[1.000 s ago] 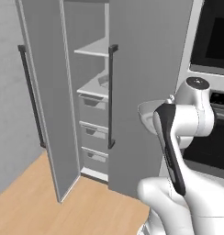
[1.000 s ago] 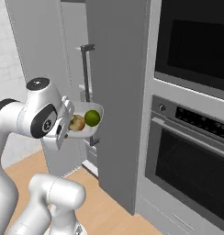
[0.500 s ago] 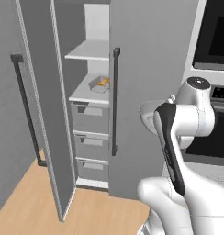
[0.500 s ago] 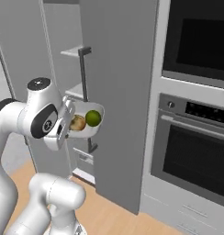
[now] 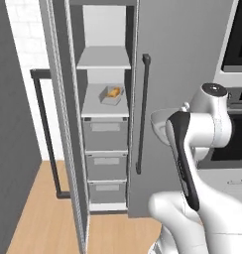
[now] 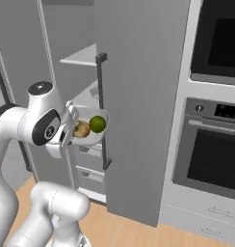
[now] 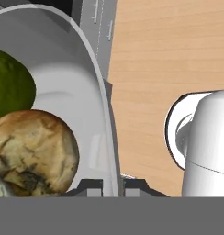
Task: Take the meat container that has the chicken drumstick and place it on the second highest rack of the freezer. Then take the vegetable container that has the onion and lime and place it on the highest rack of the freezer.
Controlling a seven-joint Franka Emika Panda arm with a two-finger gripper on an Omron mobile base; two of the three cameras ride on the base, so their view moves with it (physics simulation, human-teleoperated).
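Observation:
The vegetable container [image 6: 96, 135], a white bowl, holds the tan onion [image 6: 82, 129] and the green lime [image 6: 97, 123]. My gripper [image 6: 70, 135] is shut on its rim and holds it at chest height in front of the freezer [image 5: 104, 58]. In the hand view the fingertips [image 7: 93, 186] pinch the bowl's rim [image 7: 101, 87], with the onion [image 7: 33, 151] and the lime [image 7: 10, 89] inside. The meat container [image 5: 112, 95] with the chicken drumstick [image 5: 113, 92] stands on the shelf below the upper one. From the left base view, the arm mostly hides the held bowl [image 5: 159, 126].
The freezer's left door [image 5: 58, 124] stands open with a dark bar handle [image 5: 46, 139]. A second grey panel [image 5: 167, 59] with a bar handle [image 5: 141, 114] is to the right. Grey drawers [image 5: 105, 136] fill the lower part. Wall ovens [image 6: 213, 159] stand at the right, above a wooden floor [image 5: 48, 218].
The whole picture has shifted: the base has moved, and the open freezer now faces the left base camera more squarely. The arm still holds the bowl the same way.

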